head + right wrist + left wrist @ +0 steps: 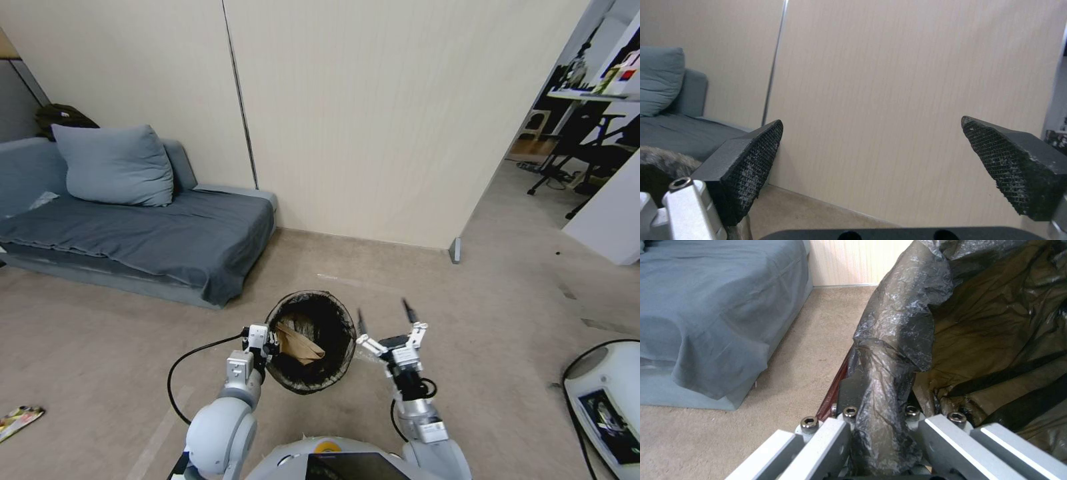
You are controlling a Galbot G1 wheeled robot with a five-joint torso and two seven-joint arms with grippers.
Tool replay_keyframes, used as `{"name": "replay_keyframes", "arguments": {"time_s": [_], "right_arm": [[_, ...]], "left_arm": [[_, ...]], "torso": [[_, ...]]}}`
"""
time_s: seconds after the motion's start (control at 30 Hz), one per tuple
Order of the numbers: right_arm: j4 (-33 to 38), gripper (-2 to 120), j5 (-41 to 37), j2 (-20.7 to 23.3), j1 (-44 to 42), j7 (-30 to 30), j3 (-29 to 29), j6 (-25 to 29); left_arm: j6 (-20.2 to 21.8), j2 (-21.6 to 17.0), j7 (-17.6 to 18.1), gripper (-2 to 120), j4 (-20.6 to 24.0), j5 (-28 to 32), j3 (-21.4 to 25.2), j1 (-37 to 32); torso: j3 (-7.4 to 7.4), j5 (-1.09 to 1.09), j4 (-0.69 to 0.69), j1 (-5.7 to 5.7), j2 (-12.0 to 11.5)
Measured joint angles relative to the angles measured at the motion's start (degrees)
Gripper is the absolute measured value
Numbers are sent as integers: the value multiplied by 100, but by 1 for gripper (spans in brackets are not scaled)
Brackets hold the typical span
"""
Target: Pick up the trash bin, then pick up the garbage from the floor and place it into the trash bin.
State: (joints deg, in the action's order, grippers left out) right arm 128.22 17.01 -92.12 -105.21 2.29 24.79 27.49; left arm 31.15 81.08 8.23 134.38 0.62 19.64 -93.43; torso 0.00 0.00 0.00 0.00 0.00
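Note:
The trash bin (331,375), round with a dark bag folded over its rim, hangs tilted in front of my body in the head view. My left gripper (269,345) is shut on its near-left rim; the left wrist view shows the gripper (880,413) pinching the bag-covered rim of the bin (916,316). Crumpled tan paper (298,345) lies inside the bin. One piece of garbage, a colourful wrapper (19,420), lies on the floor far to my left. My right gripper (385,312) is open just right of the bin, fingers pointing up, nothing between its pads (751,160). An edge of the bin (662,160) shows beside it.
A grey sofa (133,233) with a pillow (113,165) stands at the left against the beige wall. The wall ends at a corner (455,250), with a doorway and office chairs (573,160) beyond. A white rounded device (603,393) sits on the floor at my right.

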Motion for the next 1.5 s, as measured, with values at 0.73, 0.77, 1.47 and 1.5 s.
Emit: {"name": "replay_keyframes", "arguments": {"time_s": [0.73,0.77,1.47,1.5], "right_arm": [[12,100,-225,-14,51,8,259,-16],[11,100,-294,-13,51,4,257,-17],[-96,100,-941,-6,176,-301,236,225],[-102,100,-943,-6,176,-330,238,231]], "left_arm": [[-31,57,124,0,106,126,148,-49],[-31,60,125,0,109,131,148,-50],[-11,168,158,0,30,142,86,-5],[-11,174,163,0,18,142,84,2]], "torso": [[0,0,0,0,0],[0,0,0,0,0],[0,0,0,1,0],[0,-1,0,1,0]]}}
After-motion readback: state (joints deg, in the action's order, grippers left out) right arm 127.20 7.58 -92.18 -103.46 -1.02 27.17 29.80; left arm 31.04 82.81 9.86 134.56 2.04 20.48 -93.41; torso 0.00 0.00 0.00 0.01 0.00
